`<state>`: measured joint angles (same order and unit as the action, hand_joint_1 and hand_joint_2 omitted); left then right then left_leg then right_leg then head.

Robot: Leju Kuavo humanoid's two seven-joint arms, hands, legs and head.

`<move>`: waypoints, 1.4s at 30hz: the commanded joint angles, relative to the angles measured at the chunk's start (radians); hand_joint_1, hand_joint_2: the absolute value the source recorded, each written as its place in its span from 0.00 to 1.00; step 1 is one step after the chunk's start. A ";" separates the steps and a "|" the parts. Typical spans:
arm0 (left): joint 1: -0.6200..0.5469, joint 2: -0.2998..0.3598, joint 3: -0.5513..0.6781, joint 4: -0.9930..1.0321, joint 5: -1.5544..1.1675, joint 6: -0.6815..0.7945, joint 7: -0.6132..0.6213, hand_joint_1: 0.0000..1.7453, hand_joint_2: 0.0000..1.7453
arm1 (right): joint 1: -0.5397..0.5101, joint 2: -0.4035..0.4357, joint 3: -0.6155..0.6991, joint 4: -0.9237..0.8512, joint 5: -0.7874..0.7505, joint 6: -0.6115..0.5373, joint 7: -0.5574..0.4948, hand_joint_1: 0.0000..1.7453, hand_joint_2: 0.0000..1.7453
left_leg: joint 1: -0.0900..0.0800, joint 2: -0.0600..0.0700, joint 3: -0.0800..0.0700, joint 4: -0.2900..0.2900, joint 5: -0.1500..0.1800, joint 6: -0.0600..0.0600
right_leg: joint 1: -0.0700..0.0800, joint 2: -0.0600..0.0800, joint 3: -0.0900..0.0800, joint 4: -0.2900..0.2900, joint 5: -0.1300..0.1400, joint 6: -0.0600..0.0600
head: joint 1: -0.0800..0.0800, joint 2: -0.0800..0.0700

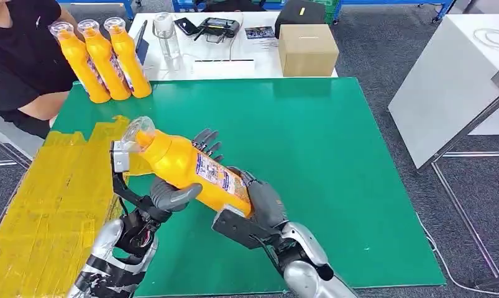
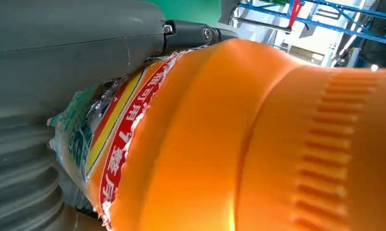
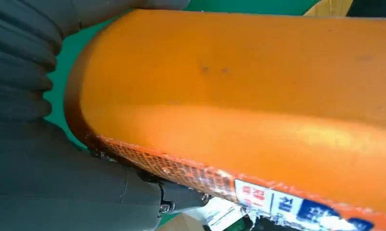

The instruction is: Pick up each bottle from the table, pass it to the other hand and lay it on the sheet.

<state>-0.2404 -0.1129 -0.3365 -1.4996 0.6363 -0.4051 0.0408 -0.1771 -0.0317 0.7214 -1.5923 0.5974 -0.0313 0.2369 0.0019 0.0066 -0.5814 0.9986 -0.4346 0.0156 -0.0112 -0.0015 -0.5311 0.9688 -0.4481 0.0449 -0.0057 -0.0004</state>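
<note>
Both the left hand (image 1: 166, 197) and right hand (image 1: 262, 202) gripped one orange bottle (image 1: 187, 166) above the green sheet (image 1: 334, 155), three more bottles (image 1: 104, 59) standing beyond by a person (image 1: 17, 56).

Left hand (image 1: 172, 195) gripping, right hand (image 1: 262, 202) gripping, arms converged

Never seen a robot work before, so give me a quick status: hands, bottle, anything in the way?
Left hand and right hand both gripping one orange bottle, held above the green mat. Three bottles waiting upright. Path to yellow sheet looks open.
</note>
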 commanded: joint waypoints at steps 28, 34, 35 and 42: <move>-0.079 0.088 0.036 -0.003 -0.329 0.084 -0.142 1.00 1.00 | 0.094 -0.066 -0.074 -0.100 0.052 -0.071 0.010 0.00 0.00 | 0.003 -0.003 0.003 0.000 -0.002 -0.001 | 0.003 -0.002 0.005 -0.002 -0.002 -0.002 | 0.000 0.000; -0.102 0.116 0.076 -0.015 -0.475 0.107 -0.175 1.00 1.00 | 0.121 -0.094 -0.117 -0.181 0.054 -0.065 0.002 0.00 0.00 | 0.001 -0.002 -0.002 0.001 0.000 -0.001 | 0.001 -0.002 -0.001 0.001 -0.001 -0.001 | 0.000 0.000; -0.102 0.116 0.076 -0.015 -0.475 0.107 -0.175 1.00 1.00 | 0.121 -0.094 -0.117 -0.181 0.054 -0.065 0.002 0.00 0.00 | 0.001 -0.002 -0.002 0.001 0.000 -0.001 | 0.001 -0.002 -0.001 0.001 -0.001 -0.001 | 0.000 0.000; -0.120 0.168 0.106 -0.014 -0.807 0.220 -0.219 1.00 1.00 | 0.198 -0.143 -0.206 -0.292 0.067 -0.096 -0.038 0.00 0.00 | 0.001 -0.001 -0.001 0.000 0.000 0.000 | 0.001 -0.001 -0.001 0.000 0.000 -0.001 | 0.000 0.000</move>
<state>-0.2873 -0.0443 -0.2853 -1.5240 0.1732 -0.2995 -0.1343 -0.0675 -0.0836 0.6470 -1.7123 0.6523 -0.0988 0.2403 0.0021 0.0067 -0.5830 0.9985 -0.4347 0.0155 -0.0110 -0.0015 -0.5328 0.9688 -0.4482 0.0449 -0.0057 -0.0004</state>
